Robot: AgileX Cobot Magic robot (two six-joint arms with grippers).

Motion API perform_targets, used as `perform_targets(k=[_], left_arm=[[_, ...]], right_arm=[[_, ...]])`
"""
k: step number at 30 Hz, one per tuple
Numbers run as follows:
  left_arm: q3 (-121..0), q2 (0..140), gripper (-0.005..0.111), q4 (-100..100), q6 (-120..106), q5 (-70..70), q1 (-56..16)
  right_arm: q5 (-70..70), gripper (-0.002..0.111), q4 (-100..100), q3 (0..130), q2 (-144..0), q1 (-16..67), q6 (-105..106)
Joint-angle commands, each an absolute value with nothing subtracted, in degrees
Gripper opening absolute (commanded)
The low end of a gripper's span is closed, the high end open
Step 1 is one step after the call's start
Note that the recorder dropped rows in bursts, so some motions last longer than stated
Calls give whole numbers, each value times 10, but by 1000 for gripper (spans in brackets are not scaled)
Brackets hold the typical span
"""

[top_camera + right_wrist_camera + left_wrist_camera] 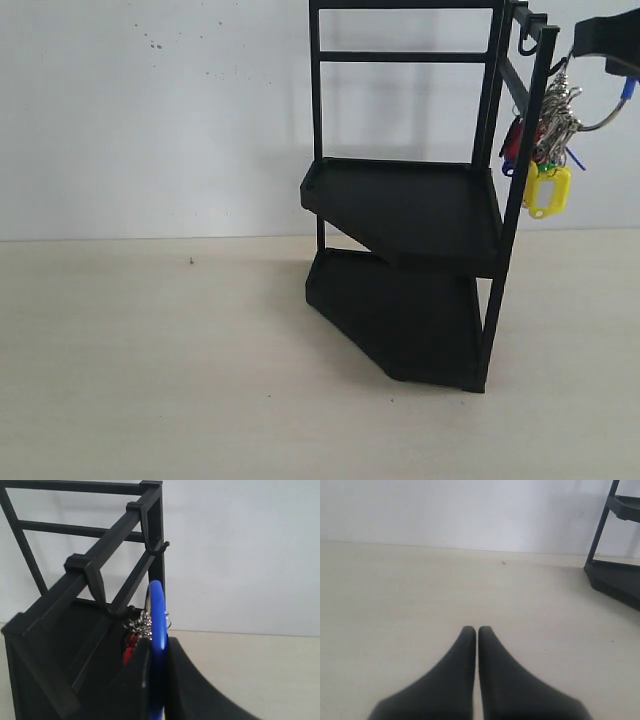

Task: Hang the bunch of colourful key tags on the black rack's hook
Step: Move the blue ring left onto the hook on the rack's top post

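rack (400, 205) upright (512, 215) stands just beside key tag bunch (548, 150) pinched in right hand (159, 647); left hand (477, 630) closed.

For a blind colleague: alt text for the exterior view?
The right end effector holds the colourful key tag bunch beside the black rack's top corner upright. The rack stands on a pale table.

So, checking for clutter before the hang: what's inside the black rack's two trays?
Nothing shows on the upper tray of the black rack. The lower tray shows its inside floor below the upper tray; nothing is seen on it.
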State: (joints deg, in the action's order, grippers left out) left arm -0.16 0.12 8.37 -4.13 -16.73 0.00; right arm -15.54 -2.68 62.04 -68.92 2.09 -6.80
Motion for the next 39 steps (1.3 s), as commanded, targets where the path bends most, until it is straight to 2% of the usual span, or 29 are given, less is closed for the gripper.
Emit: perform_targets(k=[1, 12, 26, 28, 29, 31, 33, 34, 36, 39], left_arm=[[0, 0, 4, 81, -43, -163, 0], [0, 0, 4, 81, -43, -163, 0], [0, 0, 4, 81, -43, -163, 0], [0, 0, 4, 81, -43, -163, 0], [0, 0, 4, 81, -43, -163, 0], [0, 0, 4, 81, -43, -163, 0], [0, 0, 4, 81, -43, -163, 0], [0, 0, 4, 81, -43, -163, 0], [0, 0, 4, 81, -43, -163, 0], [0, 0, 4, 81, -43, -163, 0]], right_arm=[[-145, 0, -18, 625, -686, 18, -52], [-131, 0, 30, 625, -686, 62, -9], [-124, 1, 22, 625, -686, 63, -11], [-122, 9, 22, 625, -686, 63, -11], [-120, 17, 22, 625, -686, 63, -11], [-116, 37, 22, 625, -686, 63, -11], [-112, 61, 22, 625, -686, 63, -12], [-111, 67, 22, 625, -686, 63, -12], [-111, 67, 22, 625, -686, 63, -13], [-113, 55, 22, 625, -686, 63, -18]])
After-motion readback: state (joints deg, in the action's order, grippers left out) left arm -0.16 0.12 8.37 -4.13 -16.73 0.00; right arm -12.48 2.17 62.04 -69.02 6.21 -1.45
